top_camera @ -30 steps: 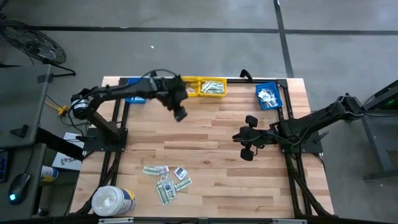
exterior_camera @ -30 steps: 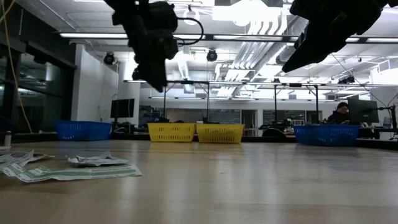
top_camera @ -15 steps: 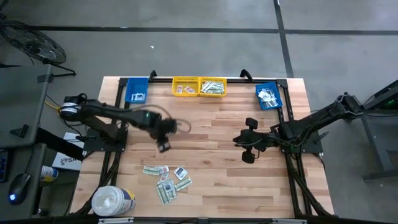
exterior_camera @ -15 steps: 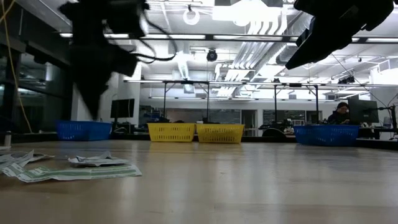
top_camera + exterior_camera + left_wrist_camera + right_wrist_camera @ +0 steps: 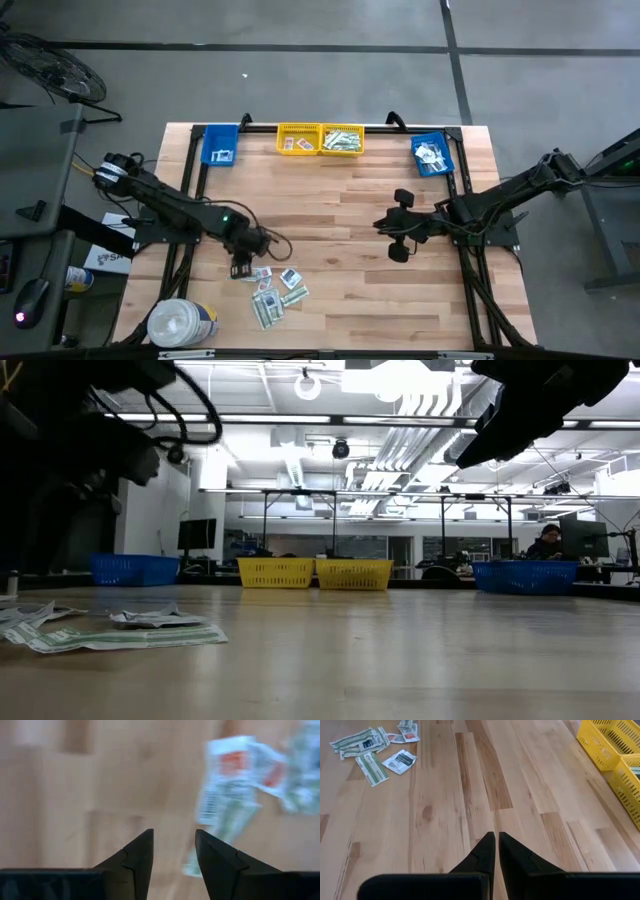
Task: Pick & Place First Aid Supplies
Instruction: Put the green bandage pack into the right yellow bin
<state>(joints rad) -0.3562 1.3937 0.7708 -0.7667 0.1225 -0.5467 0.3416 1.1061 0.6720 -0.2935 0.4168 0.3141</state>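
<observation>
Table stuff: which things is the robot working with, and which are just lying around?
Working with: paper packets, left gripper open above them; yellow bins, blue bins.
Lying around: white tub, right gripper shut, waiting.

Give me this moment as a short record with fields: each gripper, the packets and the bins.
left gripper: open, empty, at the edge of the packet pile
right gripper: shut, empty, waiting over bare table
packets: loose pile on the table's near left part
yellow bins: far edge, some packets inside
blue bins: far corners, some packets inside
</observation>
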